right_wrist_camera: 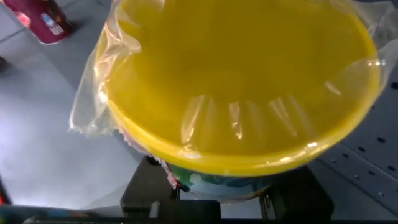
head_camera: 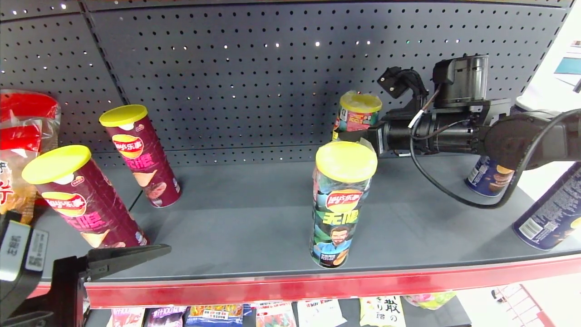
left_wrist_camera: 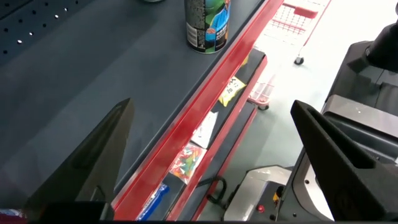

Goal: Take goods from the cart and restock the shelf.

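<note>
Right gripper [head_camera: 356, 135] grasps the yellow-lidded can [head_camera: 359, 113] far on the shelf [head_camera: 254, 213]. You see left gripper [left_wrist_camera: 211, 106] released, near left edge.

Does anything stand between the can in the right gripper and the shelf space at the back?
Nothing visible does. The held can in the right gripper is near the back panel; the front can stands nearer the edge of the shelf and hides the spot beneath it.

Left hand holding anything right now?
No, the left hand is open with nothing between its fingers, only the shelf edge behind.
</note>
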Robot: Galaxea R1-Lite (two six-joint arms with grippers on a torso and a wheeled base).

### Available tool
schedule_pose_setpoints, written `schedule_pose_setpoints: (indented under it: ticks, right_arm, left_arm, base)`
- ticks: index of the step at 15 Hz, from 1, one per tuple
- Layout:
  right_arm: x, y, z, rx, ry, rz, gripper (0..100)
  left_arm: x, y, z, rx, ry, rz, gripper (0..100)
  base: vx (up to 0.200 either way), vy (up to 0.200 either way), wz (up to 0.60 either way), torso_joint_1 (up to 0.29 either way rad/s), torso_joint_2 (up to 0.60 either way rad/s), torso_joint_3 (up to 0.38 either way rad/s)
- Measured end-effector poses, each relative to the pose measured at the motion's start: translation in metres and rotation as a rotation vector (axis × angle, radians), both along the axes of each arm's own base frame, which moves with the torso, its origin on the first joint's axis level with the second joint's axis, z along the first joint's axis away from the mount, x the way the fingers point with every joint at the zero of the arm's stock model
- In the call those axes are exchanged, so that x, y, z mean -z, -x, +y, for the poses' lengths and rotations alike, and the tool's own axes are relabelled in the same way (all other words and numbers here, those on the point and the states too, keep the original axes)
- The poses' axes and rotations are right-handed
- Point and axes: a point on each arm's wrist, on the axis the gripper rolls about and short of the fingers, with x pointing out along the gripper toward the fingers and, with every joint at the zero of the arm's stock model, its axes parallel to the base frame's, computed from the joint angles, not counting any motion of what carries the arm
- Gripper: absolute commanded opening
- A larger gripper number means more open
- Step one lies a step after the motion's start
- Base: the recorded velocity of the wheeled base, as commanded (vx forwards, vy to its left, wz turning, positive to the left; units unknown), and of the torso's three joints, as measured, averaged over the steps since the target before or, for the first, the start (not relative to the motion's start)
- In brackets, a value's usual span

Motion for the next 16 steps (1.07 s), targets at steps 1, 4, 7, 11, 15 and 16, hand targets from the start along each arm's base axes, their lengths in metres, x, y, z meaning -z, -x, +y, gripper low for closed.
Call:
schedule_pose_setpoints:
  ticks: [1, 4, 7, 11, 15, 16]
  right_arm:
    - [0.001, -0.001, 0.003, -0.006, 0.001, 0.001, 0]
    - [0.001, -0.004, 0.011, -0.021, 0.000, -0.002, 0]
    - [0.003, -0.009, 0.016, -0.027, 0.000, -0.003, 0]
    - [0.006, -0.009, 0.017, -0.025, 0.008, 0.003, 100]
    - [0.007, -0.006, 0.015, -0.006, 0.018, 0.010, 100]
    - [0.007, -0.002, 0.014, -0.005, 0.020, 0.014, 100]
  left_arm:
    - [0.001, -0.001, 0.000, -0.001, 0.000, 0.009, 100]
    - [0.002, -0.002, -0.001, -0.005, 0.000, 0.023, 100]
    - [0.002, -0.002, -0.002, -0.008, 0.004, 0.032, 100]
    - [0.003, -0.003, -0.002, -0.011, 0.007, 0.042, 100]
    - [0.007, -0.002, -0.001, -0.011, -0.002, 0.054, 100]
    - [0.008, -0.002, -0.001, -0.012, -0.004, 0.057, 100]
  base:
    - [0.000, 0.000, 0.00, 0.000, 0.00, 0.000]
    - [0.000, 0.000, 0.00, 0.000, 0.00, 0.000]
    - [0.000, 0.000, 0.00, 0.000, 0.00, 0.000]
    - [0.000, 0.000, 0.00, 0.000, 0.00, 0.000]
    - [0.000, 0.000, 0.00, 0.000, 0.00, 0.000]
    - [0.000, 0.000, 0.00, 0.000, 0.00, 0.000]
